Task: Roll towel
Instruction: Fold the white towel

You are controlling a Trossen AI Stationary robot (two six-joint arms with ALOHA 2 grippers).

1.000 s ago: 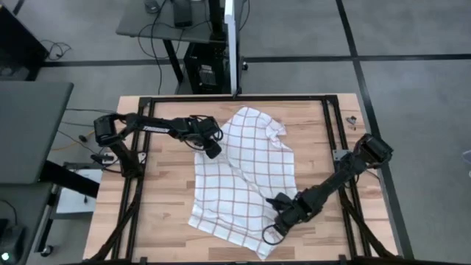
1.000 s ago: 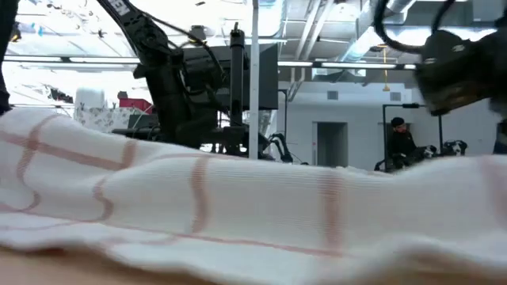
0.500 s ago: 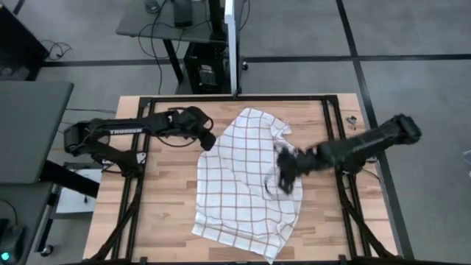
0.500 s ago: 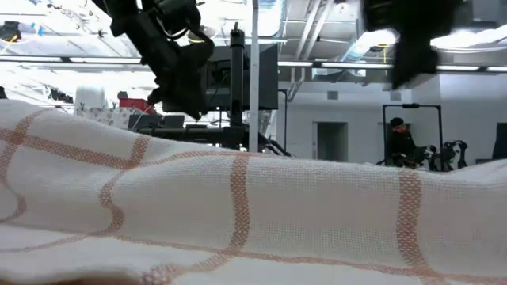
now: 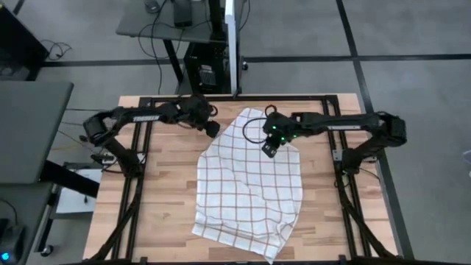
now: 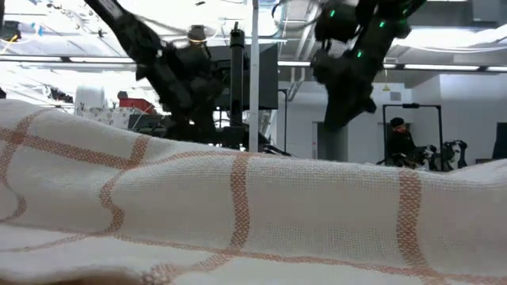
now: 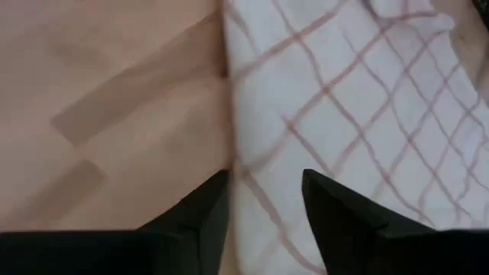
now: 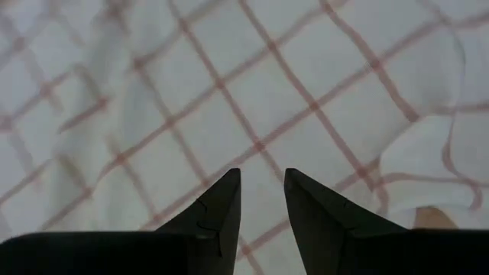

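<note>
Here the towel (image 5: 250,184) lies spread over the middle of the bench (image 5: 158,213), far corner rumpled. Both pincers hover there empty, left pincer (image 7: 263,206) and right pincer (image 8: 260,200) slightly apart. Thin, limp cloth; I'd pinch its far edge.

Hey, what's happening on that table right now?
A two-armed robot is working on a checked towel that lies spread flat, unrolled, on the wooden table. The left gripper hovers open at the towel's far left edge. The right gripper hangs over the cloth near its far end, fingers slightly apart with nothing between them. Neither holds the towel.
</note>
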